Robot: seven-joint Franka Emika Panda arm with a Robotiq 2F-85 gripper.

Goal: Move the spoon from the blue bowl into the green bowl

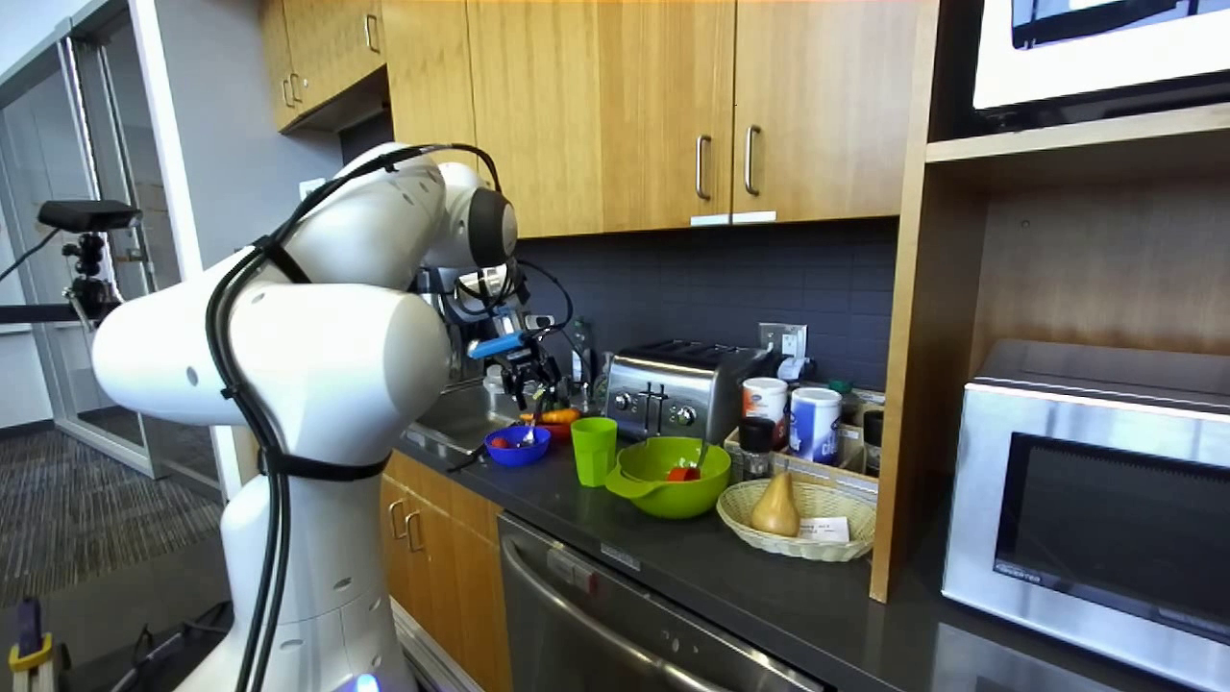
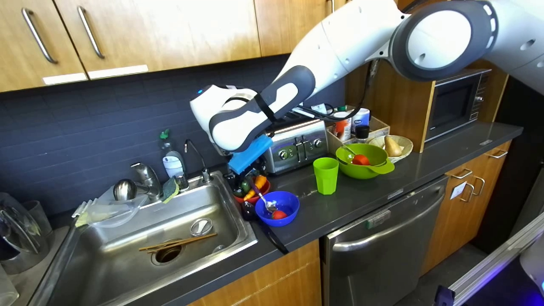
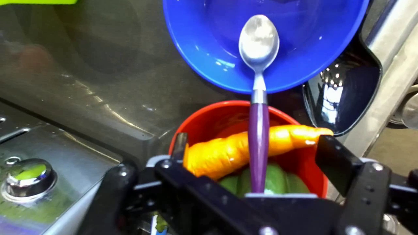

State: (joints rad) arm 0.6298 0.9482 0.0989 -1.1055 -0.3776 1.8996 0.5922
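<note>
The jaws stand wide apart, one on each side of the spoon (image 3: 259, 98), whose purple handle shows between them in the wrist view, clear of both. The spoon's head is inside the blue bowl (image 3: 209, 49), along with a round red thing (image 2: 279, 214); its handle leans out over the far rim, above a red bowl (image 3: 222, 120) that holds a carrot (image 3: 215, 156) and a green pepper (image 3: 279, 181).

A black ladle (image 3: 339, 94) takes up the narrow strip between the blue bowl and the sink (image 2: 110, 263) on the left, its handle reaching the near edge of the counter (image 2: 323, 212). On the right a bare gap separates the blue bowl from a lime-green tumbler (image 2: 326, 176), which stands between it and the green bowl (image 2: 355, 172); open counter runs along the near edge in front of both. A toaster (image 1: 682, 384) bounds the far side. In the green bowl are a utensil (image 2: 348, 148) and a red object (image 2: 360, 160), and a wicker basket (image 1: 798, 548) sits just to its right.

On the orange-and-white canister (image 1: 765, 404), the blue-and-white canister (image 1: 814, 425), the card (image 1: 824, 530) in the basket and the label (image 2: 378, 218) on the dishwasher (image 2: 382, 255), any lettering is too small to read. On the silver microwave (image 1: 1086, 509) at the right, a small word looks like INVERTER.
</note>
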